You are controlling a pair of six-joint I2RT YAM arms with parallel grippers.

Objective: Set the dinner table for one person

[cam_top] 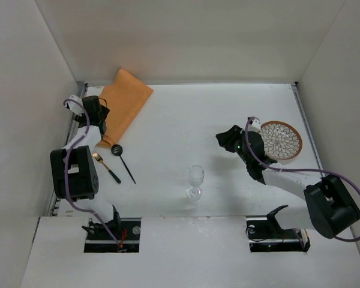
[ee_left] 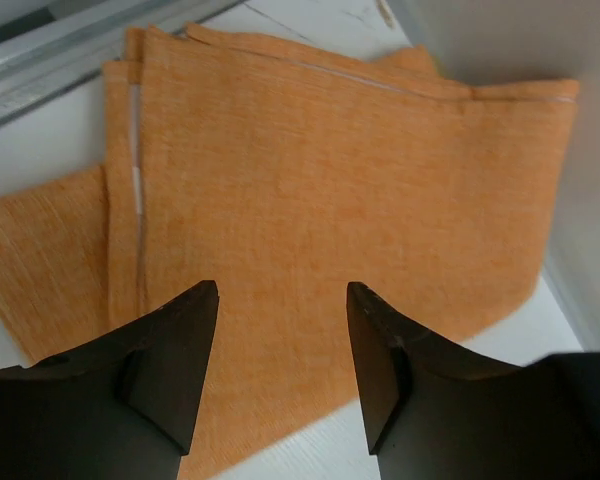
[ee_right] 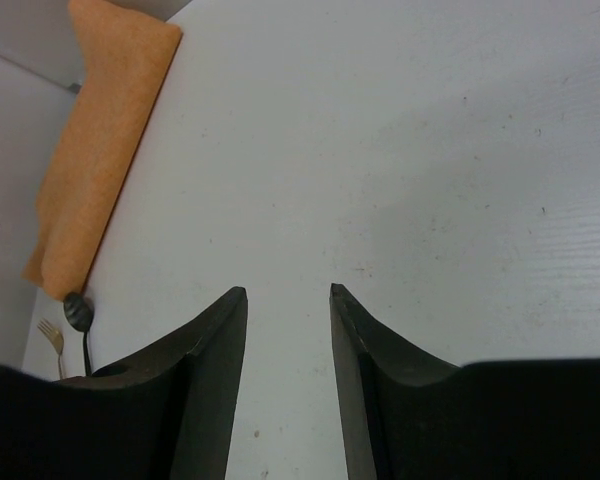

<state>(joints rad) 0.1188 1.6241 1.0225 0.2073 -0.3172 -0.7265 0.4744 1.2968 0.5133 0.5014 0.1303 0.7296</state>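
Top external: left arm folded back, left gripper (ee_left: pixel 280 300) over the orange cloth (cam_top: pixel 123 102), jaws moderately apart, empty. Right gripper (ee_right: pixel 288 295) hovers well right of cloth, aimed toward it, jaws apart, empty. Dinner table (cam_top: pixel 186 114) lies under the cloth.

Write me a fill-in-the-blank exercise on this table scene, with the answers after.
1. The left claw is open above the ____ cloth.
2. The wine glass stands ____ on the dinner table.
3. The patterned plate lies nearest the ____ claw.
4. The right claw holds ____.
Missing words: orange; upright; right; nothing.
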